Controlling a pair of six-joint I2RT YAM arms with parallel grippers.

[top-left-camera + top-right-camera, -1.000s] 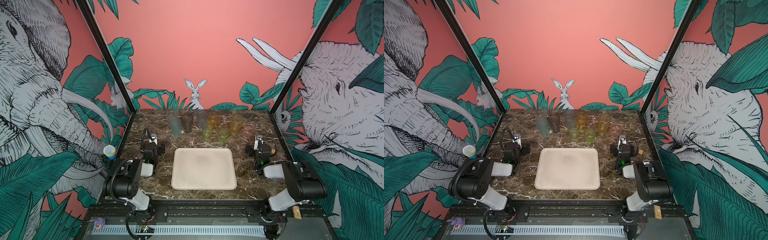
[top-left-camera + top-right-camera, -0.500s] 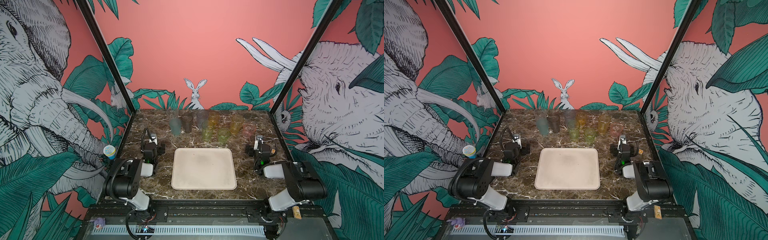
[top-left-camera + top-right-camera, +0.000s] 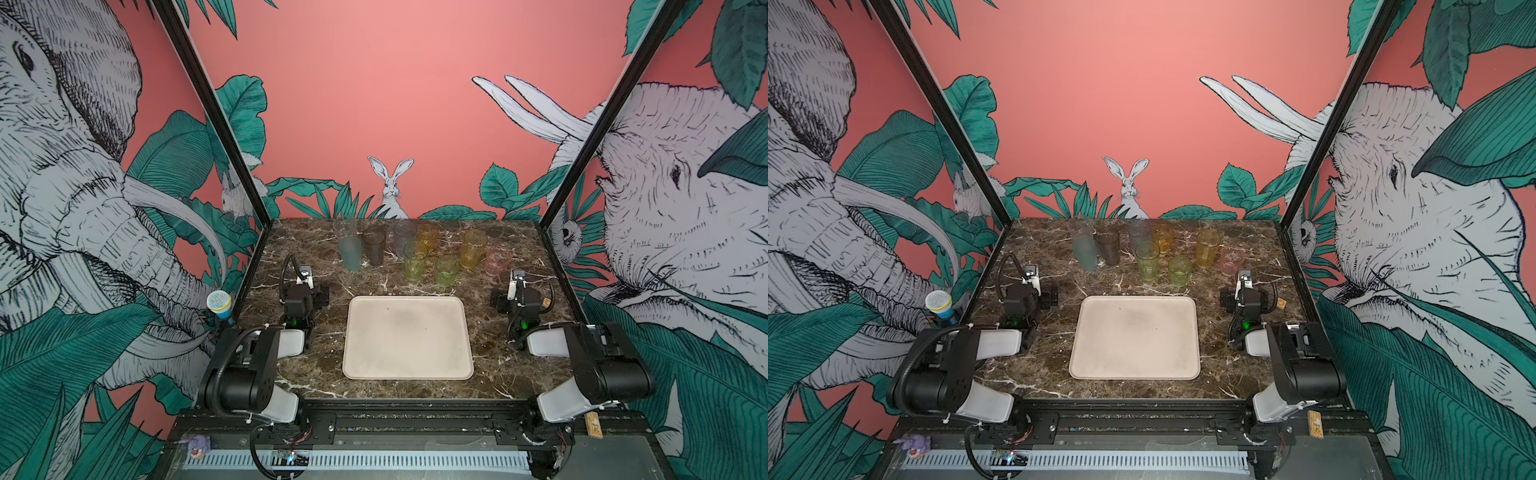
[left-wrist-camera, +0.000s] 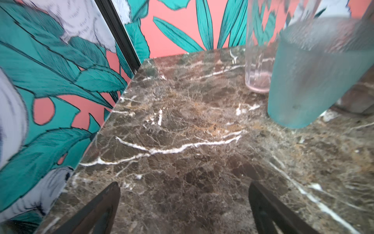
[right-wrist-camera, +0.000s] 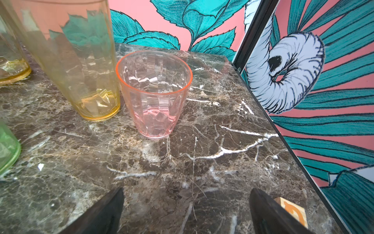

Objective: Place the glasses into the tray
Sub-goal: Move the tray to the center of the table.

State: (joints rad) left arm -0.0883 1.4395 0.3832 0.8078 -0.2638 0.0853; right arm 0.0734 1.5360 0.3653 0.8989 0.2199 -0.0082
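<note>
1. My left gripper (image 4: pixel 183 184) and right gripper (image 5: pixel 186 190) both stand with jaws spread wide and nothing between them, ready to take a glass.
2. The tray (image 3: pixel 407 336) lies bare at lower centre in both top views, between my arms so that either can reach it.
3. The glasses (image 3: pixel 415 259) stand upright in a cluster above the tray in frame, all on the marble table (image 3: pixel 498 374); none is placed yet.
4. The short pink tumbler (image 5: pixel 153 95) stands just ahead of my right gripper, close beside a tall yellow tumbler (image 5: pixel 81 66). The frosted teal tumbler (image 4: pixel 309 81) is nearest my left gripper.
</note>
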